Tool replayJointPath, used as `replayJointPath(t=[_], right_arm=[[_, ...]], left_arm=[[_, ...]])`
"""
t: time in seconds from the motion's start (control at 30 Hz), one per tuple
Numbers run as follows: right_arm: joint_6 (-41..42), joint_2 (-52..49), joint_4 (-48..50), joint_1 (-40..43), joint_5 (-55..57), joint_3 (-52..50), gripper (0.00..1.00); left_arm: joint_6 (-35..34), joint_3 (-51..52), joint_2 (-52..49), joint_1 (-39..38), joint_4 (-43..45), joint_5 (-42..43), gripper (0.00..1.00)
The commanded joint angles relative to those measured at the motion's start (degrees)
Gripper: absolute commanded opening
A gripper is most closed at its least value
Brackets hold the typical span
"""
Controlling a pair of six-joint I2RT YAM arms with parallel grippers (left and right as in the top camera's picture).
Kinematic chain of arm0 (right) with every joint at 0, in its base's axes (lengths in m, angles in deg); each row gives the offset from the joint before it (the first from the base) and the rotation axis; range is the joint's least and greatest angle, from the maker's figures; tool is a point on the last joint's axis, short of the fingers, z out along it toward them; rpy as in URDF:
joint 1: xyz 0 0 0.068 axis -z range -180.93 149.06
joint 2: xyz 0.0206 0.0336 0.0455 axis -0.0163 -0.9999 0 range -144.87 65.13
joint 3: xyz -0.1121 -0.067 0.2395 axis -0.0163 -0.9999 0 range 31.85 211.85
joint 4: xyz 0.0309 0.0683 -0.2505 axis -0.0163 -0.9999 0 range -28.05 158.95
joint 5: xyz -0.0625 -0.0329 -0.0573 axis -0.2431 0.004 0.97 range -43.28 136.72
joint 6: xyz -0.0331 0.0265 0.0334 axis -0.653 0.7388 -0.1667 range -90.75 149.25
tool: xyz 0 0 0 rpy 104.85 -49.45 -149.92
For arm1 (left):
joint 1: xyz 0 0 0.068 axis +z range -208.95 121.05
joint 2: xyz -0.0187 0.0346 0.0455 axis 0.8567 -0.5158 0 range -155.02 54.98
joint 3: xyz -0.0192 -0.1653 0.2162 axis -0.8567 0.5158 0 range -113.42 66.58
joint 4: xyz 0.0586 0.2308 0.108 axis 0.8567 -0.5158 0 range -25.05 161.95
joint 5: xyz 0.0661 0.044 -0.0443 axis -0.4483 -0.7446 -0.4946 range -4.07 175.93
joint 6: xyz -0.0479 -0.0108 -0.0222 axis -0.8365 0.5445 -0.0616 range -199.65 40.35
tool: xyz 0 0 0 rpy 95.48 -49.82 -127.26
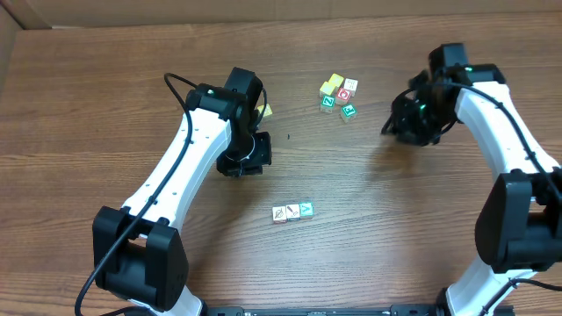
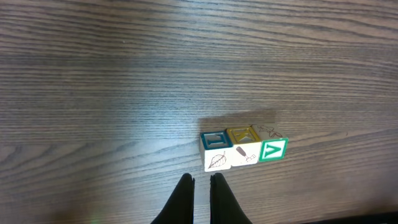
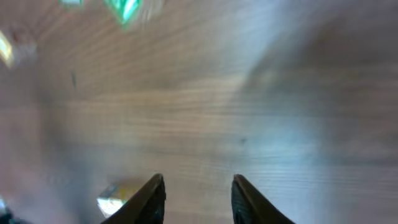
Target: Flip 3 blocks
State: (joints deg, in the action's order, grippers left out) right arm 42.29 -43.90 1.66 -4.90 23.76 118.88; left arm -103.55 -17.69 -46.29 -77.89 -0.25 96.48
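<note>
Left wrist view is showing the left gripper (image 2: 202, 186) at the bottom edge, its two dark fingers pressing together with nothing between them. Just beyond the tips, at about one o'clock, the three blocks (image 2: 244, 151) are sitting in a touching row on the wooden table (image 2: 93, 74). A leaf-marked white block (image 2: 217, 160) is lying nearest the tips, a second white block (image 2: 245, 154) in the middle, and the teal block (image 2: 272, 150) with its white letter at the right end. The row's long axis is running from nine to three o'clock, crosswise to the fingers' line of reach. I am judging that the coming move is hinging on both grippers coming shut to the two ends of the row.

In the overhead view the row is lying between four and five o'clock from this gripper and near it, making the left arm the closer one. The right gripper (image 3: 198, 196) is hanging well apart from the row, which is lying at about eight o'clock from it; its fingers are standing apart and empty. Farthest off, a cluster of spare cubes (image 1: 338, 95) is sitting at one o'clock from the row.
</note>
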Motion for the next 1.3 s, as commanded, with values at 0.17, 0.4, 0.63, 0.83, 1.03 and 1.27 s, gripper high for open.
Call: replayJointPath(t=[0.17, 0.4, 0.63, 0.83, 1.03, 1.27], right_arm=[[-2.62, 1.77, -4.24, -7.72, -2.62, -1.4, 0.04], [-0.57, 1.77, -2.36, -14.14, -2.6, -5.33, 0.04], [7.26, 1.77, 4.96, -19.39, 2.78, -10.95, 0.04], [14.27, 1.77, 12.0, -23.28, 7.91, -14.01, 0.04], [17.25, 1.77, 14.58, -26.58, 10.54, -15.72, 0.04], [20.33, 1.77, 13.84, -29.53, 13.94, -15.82, 0.04]], left_arm=[[-3.91, 1.36, 0.42, -1.31, -1.49, -5.86, 0.04], [-11.23, 8.2, 5.2, -4.24, -2.27, -16.57, 0.05], [-15.1, 17.11, 11.32, -2.6, 4.26, -15.93, 0.04], [-13.75, 24.15, 10.03, -2.82, 11.78, -10.49, 0.04], [-13.4, 27.61, 9.66, -2.8, 15.45, -10.69, 0.04], [-13.4, 31.41, 9.66, -2.89, 22.36, -5.99, 0.04]])
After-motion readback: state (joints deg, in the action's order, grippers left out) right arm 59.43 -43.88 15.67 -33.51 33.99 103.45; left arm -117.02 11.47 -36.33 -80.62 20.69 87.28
